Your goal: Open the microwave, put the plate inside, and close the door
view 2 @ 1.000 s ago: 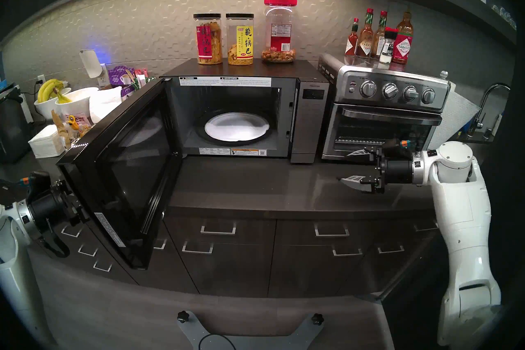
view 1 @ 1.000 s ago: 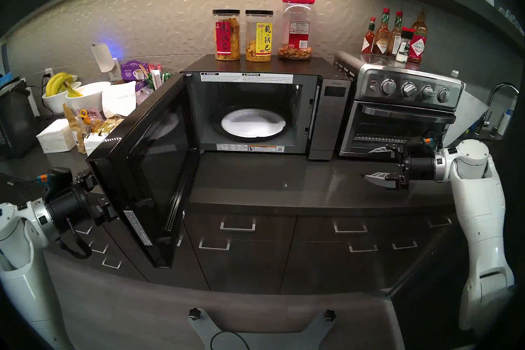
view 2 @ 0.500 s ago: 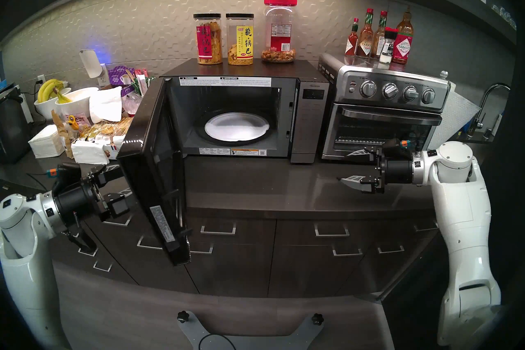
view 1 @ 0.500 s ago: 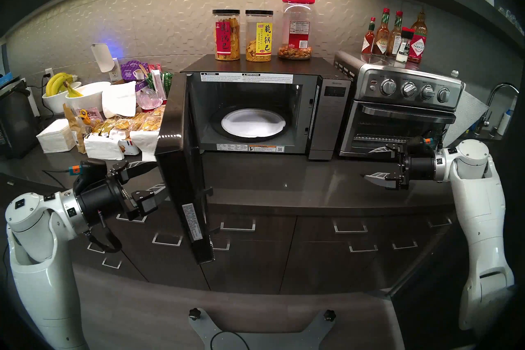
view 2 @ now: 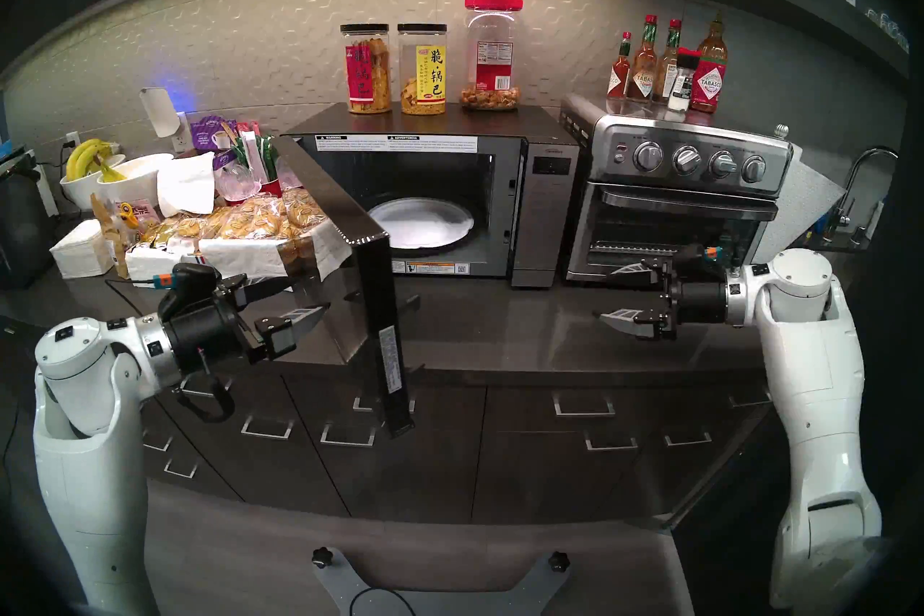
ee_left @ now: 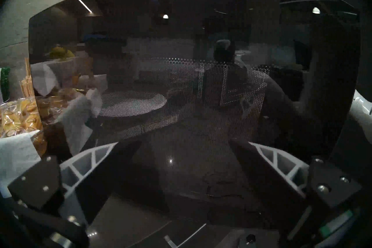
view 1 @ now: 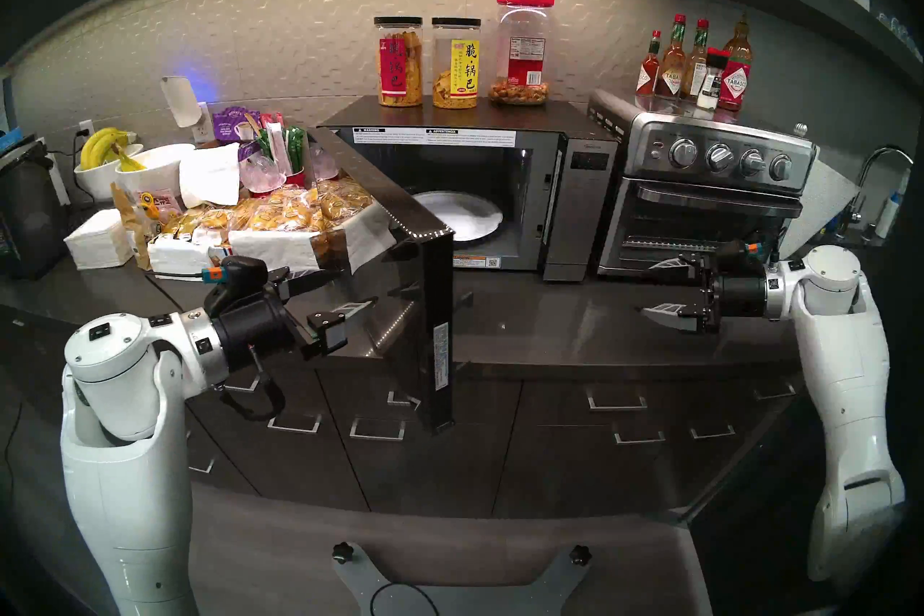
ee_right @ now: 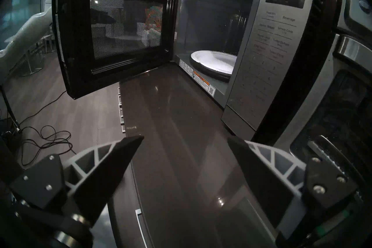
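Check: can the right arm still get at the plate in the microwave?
Probably yes. The right gripper hangs open over bare counter, and the door is only half shut, leaving the right side of the opening free. The plate shows there.

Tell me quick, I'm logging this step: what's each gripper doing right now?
Left gripper: open, holding nothing, fingertips at the outer glass of the microwave door.
Right gripper: open, empty, above the countertop.

Dark grey glossy stone countertop (ee_right: 181, 120) beneath the claw; dark wood drawer fronts with steel handles (view 1: 617, 397) below; cream hexagon-textured tile backsplash (view 1: 300, 30) beyond; grey wood-plank floor (ee_right: 84, 120) alongside.
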